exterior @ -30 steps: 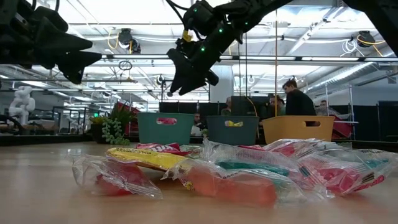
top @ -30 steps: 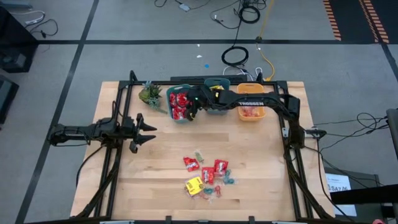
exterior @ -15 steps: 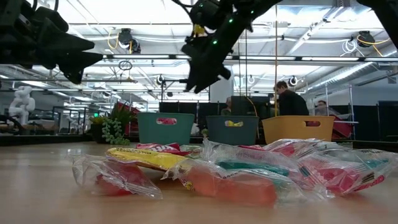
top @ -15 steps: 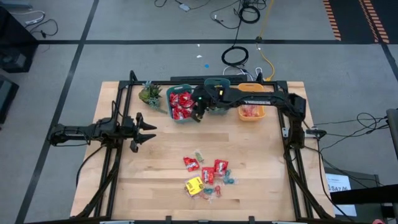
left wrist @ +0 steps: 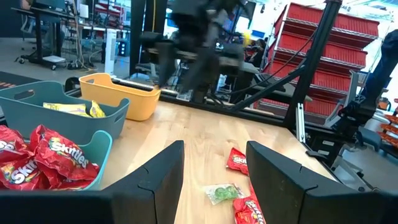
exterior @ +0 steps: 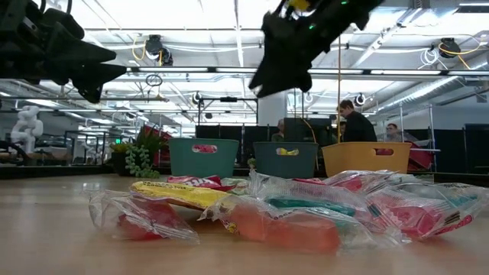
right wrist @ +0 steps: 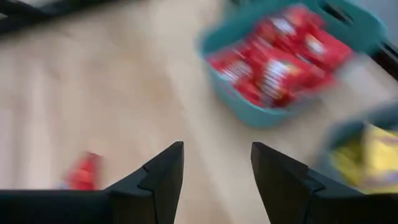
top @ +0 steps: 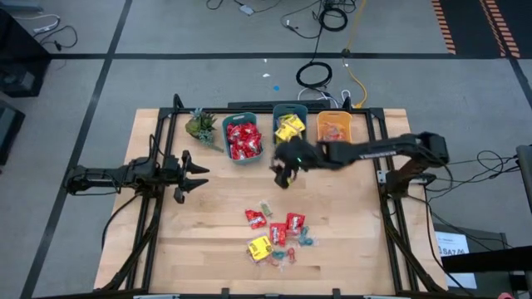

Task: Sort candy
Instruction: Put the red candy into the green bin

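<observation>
The loose candy (top: 278, 235) lies in a small pile near the table's near edge: red packets, a yellow packet and clear and teal twist pieces, also close up in the low view (exterior: 290, 210). My right gripper (top: 283, 176) hangs open above bare wood between the bins and the pile; nothing is between its fingers (right wrist: 217, 152). My left gripper (top: 204, 178) waits open over the table's left side, empty (left wrist: 214, 152). A teal bin (top: 242, 139) holds red packets, a darker bin (top: 289, 126) yellow packets, and an orange bin (top: 335, 129) pale pieces.
A small green plant (top: 200, 124) stands at the far edge, left of the bins. The three bins sit in a row along the far edge. Bare wood lies between the bins and the pile and along the table's right side. People stand in the room beyond the table (exterior: 359, 122).
My right gripper has left the spot above the red-packet bin and swung toward the table's near edge and somewhat to the right, out over bare wood toward the candy pile. The arm has drawn back toward the right. The pile and my left arm have stayed still.
</observation>
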Action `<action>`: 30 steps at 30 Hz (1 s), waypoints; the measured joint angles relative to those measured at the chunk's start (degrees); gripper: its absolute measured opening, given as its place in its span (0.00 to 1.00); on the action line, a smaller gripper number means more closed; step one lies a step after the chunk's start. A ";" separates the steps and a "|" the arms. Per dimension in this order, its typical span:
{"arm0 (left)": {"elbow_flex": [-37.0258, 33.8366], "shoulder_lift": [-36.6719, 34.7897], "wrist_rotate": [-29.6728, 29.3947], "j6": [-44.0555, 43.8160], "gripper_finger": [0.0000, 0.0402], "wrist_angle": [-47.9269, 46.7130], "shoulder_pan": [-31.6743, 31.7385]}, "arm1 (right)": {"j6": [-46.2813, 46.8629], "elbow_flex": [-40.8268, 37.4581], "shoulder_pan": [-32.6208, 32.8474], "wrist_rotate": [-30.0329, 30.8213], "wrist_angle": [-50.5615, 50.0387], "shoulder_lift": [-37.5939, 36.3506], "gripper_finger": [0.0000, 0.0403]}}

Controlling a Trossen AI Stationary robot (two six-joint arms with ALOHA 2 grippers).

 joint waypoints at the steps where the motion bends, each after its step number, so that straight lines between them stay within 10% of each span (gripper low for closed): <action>1: 0.00 0.02 0.00 0.00 0.45 -0.02 0.00 | 0.18 -2.42 1.27 -0.13 4.67 -0.96 0.45; 10: 0.00 0.00 0.00 -0.02 0.45 0.00 0.00 | -11.15 -13.12 10.55 -1.88 30.11 4.99 0.45; 30: -0.02 0.02 -0.02 -0.04 0.45 0.03 -0.02 | -19.62 3.84 15.33 -8.46 23.10 28.52 0.45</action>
